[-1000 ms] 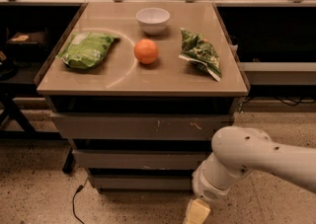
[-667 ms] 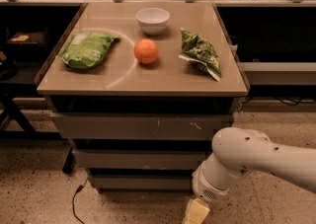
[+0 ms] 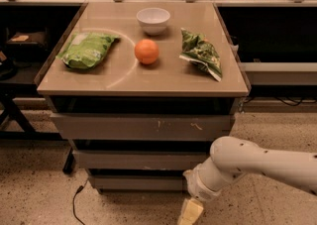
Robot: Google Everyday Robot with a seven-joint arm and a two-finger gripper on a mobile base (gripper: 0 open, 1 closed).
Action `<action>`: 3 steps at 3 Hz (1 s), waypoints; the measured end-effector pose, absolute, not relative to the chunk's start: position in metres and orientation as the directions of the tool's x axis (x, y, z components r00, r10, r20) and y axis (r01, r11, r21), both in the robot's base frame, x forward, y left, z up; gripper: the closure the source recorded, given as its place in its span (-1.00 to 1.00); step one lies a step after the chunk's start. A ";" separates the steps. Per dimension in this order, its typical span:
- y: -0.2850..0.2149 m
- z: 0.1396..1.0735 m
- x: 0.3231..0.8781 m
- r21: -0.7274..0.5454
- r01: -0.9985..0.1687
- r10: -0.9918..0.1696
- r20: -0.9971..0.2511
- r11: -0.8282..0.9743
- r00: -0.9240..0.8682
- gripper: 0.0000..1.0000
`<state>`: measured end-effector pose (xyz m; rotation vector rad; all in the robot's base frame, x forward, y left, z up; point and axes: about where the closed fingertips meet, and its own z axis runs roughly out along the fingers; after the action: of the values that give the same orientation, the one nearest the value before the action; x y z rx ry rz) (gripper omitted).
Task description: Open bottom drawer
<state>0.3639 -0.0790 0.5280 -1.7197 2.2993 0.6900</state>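
The bottom drawer [image 3: 133, 183] is the narrowest grey-brown front, lowest of three under the tan table top, and it sits shut, about flush under the middle drawer [image 3: 133, 160]. The top drawer [image 3: 138, 127] is the widest, with pale scratch marks. My white arm [image 3: 247, 164] reaches in from the lower right. My gripper [image 3: 189, 212] hangs at the bottom edge of the view, just right of and below the bottom drawer's right end, partly cut off.
On the table top [image 3: 163, 78] lie a green bag [image 3: 86, 49], an orange [image 3: 147, 51], a white bowl [image 3: 153, 20] and a dark green chip bag [image 3: 200, 53]. A black cable [image 3: 75, 201] trails on the speckled floor at the left. Dark shelving flanks both sides.
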 end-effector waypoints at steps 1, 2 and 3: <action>-0.071 0.474 0.400 0.232 -0.948 -0.824 -0.477 0.217 -0.305 -1.00; -0.065 0.427 0.418 0.259 -0.937 -0.810 -0.481 0.234 -0.335 -1.00; -0.063 0.419 0.415 0.275 -0.933 -0.806 -0.481 0.233 -0.344 -1.00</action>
<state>0.4149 -0.0632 0.4187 -1.6372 2.2683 0.7709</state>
